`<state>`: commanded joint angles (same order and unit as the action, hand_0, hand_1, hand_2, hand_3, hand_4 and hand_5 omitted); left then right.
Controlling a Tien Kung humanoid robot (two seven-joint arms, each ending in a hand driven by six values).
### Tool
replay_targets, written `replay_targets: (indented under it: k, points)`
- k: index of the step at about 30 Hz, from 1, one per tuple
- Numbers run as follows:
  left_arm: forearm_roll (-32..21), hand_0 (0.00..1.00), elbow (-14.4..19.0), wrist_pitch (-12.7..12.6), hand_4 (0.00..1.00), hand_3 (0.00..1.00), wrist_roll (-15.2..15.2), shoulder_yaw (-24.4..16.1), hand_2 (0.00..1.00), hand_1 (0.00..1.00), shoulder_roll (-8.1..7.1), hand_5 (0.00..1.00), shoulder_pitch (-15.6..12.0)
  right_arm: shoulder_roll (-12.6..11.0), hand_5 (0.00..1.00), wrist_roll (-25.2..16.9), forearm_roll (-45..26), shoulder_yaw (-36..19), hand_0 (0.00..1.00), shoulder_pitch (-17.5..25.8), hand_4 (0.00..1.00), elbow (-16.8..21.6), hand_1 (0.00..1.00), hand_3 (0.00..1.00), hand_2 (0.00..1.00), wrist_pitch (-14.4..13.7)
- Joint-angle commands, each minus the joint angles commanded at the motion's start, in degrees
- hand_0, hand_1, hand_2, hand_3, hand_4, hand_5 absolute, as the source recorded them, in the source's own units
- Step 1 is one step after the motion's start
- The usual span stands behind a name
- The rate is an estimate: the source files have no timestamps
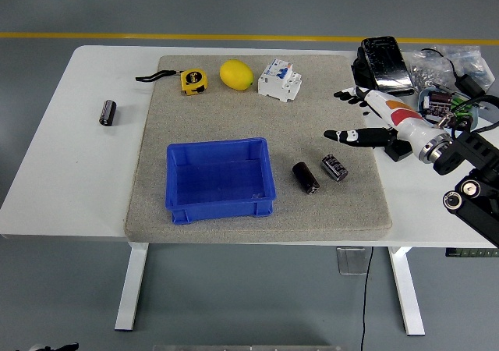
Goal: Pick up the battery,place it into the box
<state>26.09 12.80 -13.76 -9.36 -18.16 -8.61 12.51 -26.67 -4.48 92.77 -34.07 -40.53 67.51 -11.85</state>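
Approach to the battery, nothing yet gripped.

The right hand (366, 121) is held above the mat (148, 203) with fingers spread and empty, just up and right of two batteries (320, 171) lying side by side near the blue box (219, 206). They are seen as short dark cylinders, the right one with a silvery end. A descent and closing around one is judged necessary next.

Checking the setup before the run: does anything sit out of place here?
One battery lies alone on the bare table, off the grey mat, unlike the two beside the blue box. Nothing looks spilled or damaged.
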Motion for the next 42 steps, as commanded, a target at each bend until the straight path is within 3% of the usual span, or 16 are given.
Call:
replay_targets:
  k: [5, 6, 11, 12, 21, 29, 42]
  points:
    - [0.2, 0.714, 0.0, 0.1, 0.627, 0.616, -0.1, -0.1, 0.754, 0.7, -0.07, 0.498, -0.1, 0.2, 0.482, -1.3, 9.2, 4.5, 0.789, -3.9, 0.998, -1.9, 0.793, 0.841, 0.818, 2.1]
    - [0.3, 0.714, 0.0, 0.1, 0.627, 0.616, -0.1, -0.1, 0.752, 0.701, -0.08, 0.498, -0.1, 0.2, 0.347, -1.5, 10.9, 5.4, 0.774, -4.5, 0.998, -2.3, 0.773, 0.811, 0.794, 2.6]
    - [0.6, 0.714, 0.0, 0.1, 0.627, 0.616, -0.2, -0.3, 0.752, 0.701, -0.13, 0.498, -0.2, 0.9, 0.347, -2.7, 18.6, 9.4, 0.774, -6.8, 0.998, -4.5, 0.773, 0.811, 0.794, 4.0]
    - [0.5, 0.714, 0.0, 0.1, 0.627, 0.616, -0.1, -0.3, 0.752, 0.701, -0.14, 0.498, -0.2, 1.2, 0.285, -2.9, 19.7, 10.4, 0.756, -7.4, 0.964, -5.3, 0.737, 0.796, 0.768, 4.0]
    - [-0.6, 0.715, -0.2, -0.2, 0.627, 0.617, 0.2, 0.2, 0.75, 0.7, 0.03, 0.498, 0.0, 4.0, 0.24, -5.3, 22.0, 16.1, 0.743, -10.4, 0.921, -12.3, 0.724, 0.79, 0.754, 2.5]
    - [-1.0, 0.715, -0.2, -0.2, 0.627, 0.617, 0.3, 0.4, 0.75, 0.7, 0.1, 0.498, 0.0, 4.8, 0.252, -5.8, 23.6, 20.2, 0.733, -10.9, 0.93, -13.0, 0.716, 0.783, 0.746, 3.5]
    - [-0.8, 0.715, 0.0, 0.0, 0.628, 0.615, 0.2, 0.4, 0.75, 0.703, 0.08, 0.498, 0.3, 5.4, 0.209, -6.2, 24.4, 21.9, 0.709, -12.1, 0.896, -14.9, 0.702, 0.771, 0.737, 3.3]
